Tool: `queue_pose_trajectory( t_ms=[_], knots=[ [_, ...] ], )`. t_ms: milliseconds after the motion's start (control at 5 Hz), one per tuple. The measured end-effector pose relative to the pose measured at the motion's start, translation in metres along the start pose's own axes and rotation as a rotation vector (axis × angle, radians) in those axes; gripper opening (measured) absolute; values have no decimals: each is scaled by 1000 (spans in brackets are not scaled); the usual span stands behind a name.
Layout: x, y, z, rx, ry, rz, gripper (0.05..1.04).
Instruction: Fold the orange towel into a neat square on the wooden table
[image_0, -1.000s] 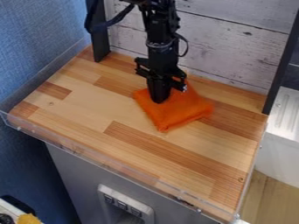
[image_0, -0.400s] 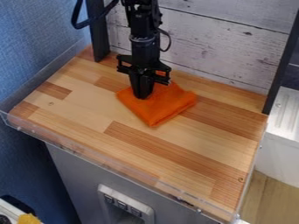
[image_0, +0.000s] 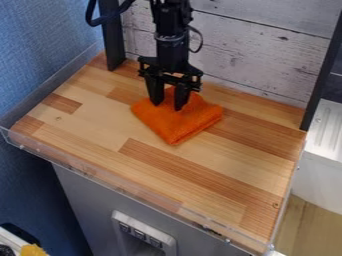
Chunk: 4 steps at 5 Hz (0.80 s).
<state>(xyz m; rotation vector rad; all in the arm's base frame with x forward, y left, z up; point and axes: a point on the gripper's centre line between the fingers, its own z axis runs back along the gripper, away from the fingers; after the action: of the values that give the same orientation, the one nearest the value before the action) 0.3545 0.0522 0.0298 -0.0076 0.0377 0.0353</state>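
Note:
The black gripper (image_0: 168, 104) hangs down from the top of the view, over the back half of the wooden table. Its two fingers are spread apart, so it stands open. Beneath and just in front of it lies a folded orange cloth (image_0: 178, 122), a little raised between the fingers. The fingertips are at the cloth's back part; whether they touch it I cannot tell.
The wooden table (image_0: 97, 137) has a low clear rim (image_0: 137, 189) along its front. Whitewashed boards (image_0: 264, 55) stand behind, between dark posts (image_0: 112, 42). A blue wall is at the left, a white metal surface (image_0: 324, 145) at the right.
The cloth and gripper first shifted left together. Since then the fingers have opened and the gripper has risen slightly and moved a little right, while the cloth has stayed nearly in place.

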Motion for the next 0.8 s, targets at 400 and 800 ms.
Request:
queue_pose_trajectory(
  t_ms=[400,800],
  knots=[
    [4,-11,13,10,-47,-3,1001],
    [16,-18,38,10,-62,-16,1001]
  ],
)
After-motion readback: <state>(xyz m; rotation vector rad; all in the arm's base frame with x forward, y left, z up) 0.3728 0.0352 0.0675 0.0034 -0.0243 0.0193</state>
